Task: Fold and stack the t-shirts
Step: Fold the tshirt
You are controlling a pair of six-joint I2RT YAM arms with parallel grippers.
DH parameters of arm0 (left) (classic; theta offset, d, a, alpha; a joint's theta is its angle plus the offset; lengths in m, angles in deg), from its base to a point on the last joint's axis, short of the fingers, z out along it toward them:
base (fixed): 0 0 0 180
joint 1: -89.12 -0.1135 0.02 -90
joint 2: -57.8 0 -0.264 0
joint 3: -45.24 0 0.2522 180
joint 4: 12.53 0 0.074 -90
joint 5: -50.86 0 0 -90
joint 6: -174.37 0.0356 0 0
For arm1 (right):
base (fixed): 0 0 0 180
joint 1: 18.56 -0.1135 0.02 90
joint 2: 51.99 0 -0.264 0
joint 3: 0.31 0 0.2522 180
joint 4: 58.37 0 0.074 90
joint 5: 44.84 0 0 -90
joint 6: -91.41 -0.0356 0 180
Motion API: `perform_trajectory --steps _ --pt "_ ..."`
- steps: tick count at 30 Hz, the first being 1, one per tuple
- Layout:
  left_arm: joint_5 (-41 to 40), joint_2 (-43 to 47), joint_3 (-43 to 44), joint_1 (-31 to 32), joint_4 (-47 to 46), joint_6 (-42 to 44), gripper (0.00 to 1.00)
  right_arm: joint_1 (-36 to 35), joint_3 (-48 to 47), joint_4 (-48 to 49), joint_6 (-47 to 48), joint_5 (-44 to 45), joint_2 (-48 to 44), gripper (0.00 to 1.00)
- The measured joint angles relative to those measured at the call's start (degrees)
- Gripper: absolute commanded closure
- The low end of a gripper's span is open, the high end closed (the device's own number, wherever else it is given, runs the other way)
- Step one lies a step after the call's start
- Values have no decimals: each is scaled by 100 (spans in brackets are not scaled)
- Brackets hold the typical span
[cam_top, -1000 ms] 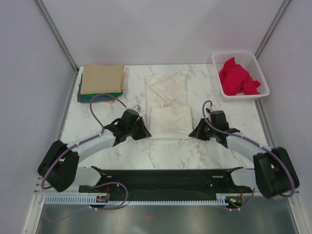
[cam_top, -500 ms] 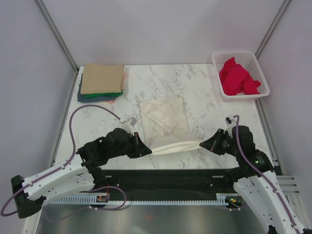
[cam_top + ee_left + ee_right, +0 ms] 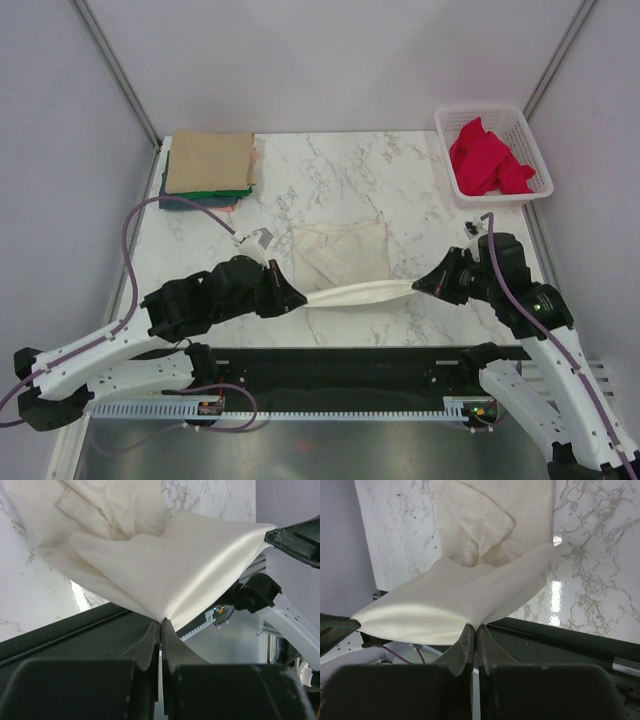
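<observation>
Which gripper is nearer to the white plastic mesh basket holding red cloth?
Right. The right gripper is on the same side as the basket, toward the robot; the left gripper is beyond the cream cloth t-shirt, farther.

Far left of the cream shirt [image 3: 340, 255], the tan shirt [image 3: 208, 160] hides all but edges of the green shirt [image 3: 215, 194] and teal shirt [image 3: 165, 195], while the cream shirt's corners vanish inside the left fingers [image 3: 148, 647] and right fingers [image 3: 464, 647].

Cream cloth t-shirt [image 3: 345, 255]; folded t-shirts [image 3: 208, 160] tan, green, teal; desk [image 3: 330, 170] white marble, grey-veined; red cloth [image 3: 485, 160] in white mesh basket [image 3: 500, 198].
</observation>
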Motion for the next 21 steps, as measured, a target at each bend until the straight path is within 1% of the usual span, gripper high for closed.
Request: perform_trajectory --steps 4,8,16,21 --pt "-326 -531 542 -122 291 219 98 -2 -280 282 157 153 848 100" --pt "-326 -896 741 -680 350 538 98 -4 -503 662 295 205 1633 100" --pt "533 -1434 866 -2297 15 1331 98 -26 -1102 1279 542 199 2944 100" --pt "964 -2135 1128 -2940 -205 1840 98 -20 -1453 1552 684 267 3718 100"
